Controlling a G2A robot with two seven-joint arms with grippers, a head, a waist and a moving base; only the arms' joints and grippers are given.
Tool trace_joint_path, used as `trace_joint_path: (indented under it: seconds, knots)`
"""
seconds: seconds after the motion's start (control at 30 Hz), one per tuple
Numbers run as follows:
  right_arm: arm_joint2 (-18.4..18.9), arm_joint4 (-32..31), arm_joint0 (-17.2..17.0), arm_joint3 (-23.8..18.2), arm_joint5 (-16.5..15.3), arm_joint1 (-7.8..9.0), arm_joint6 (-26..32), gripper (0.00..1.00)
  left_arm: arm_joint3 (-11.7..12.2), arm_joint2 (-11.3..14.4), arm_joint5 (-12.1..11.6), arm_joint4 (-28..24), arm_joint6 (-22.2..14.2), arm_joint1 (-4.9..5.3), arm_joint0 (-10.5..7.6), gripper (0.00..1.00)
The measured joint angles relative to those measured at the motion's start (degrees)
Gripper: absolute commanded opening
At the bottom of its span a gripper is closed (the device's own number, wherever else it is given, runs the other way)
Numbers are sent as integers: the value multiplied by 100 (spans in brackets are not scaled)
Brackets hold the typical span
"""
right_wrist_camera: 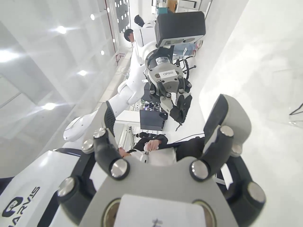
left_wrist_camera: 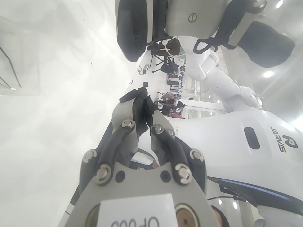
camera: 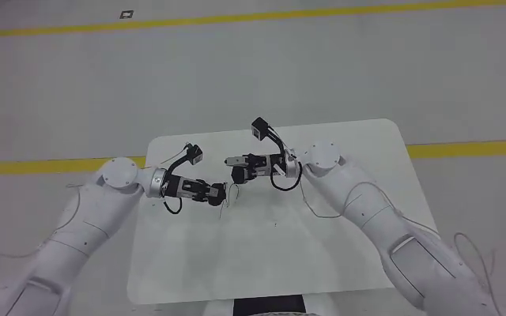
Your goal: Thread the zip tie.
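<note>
My left gripper [camera: 222,192] hovers over the middle of the white table [camera: 316,253], its fingers shut on a thin black zip tie [right_wrist_camera: 179,125]. In the left wrist view a short end of the zip tie [left_wrist_camera: 144,85] pokes out past the closed fingertips of the left gripper [left_wrist_camera: 142,102]. My right gripper [camera: 234,170] faces it from just beyond, open, with nothing between its fingers. The right wrist view looks out between the spread fingers of the right gripper [right_wrist_camera: 164,105] at the left gripper [right_wrist_camera: 181,113]. In the left wrist view, the right gripper [left_wrist_camera: 201,48] shows wide apart pads.
A clear plastic piece [left_wrist_camera: 9,72] with thin dark lines lies on the table beside the grippers, and this clear plastic piece [right_wrist_camera: 296,115] shows again at the rim of the right wrist view. Bare table surface surrounds both arms, with the front edge [camera: 237,299] near the robot.
</note>
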Motion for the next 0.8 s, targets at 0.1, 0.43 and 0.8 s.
trace_joint_path:
  seconds: [0.1,0.43,0.8]
  knots:
    - [14,-71,-89,-130,51,8,-140,100,0,0,0,-1,0,0,0,0]
    - [87,-225,-124,-274,196,18,-89,36,0,0,-1,-1,0,0,0,0]
    - [9,-415,-57,-118,215,-36,27,30,0,0,-1,-1,0,0,0,0]
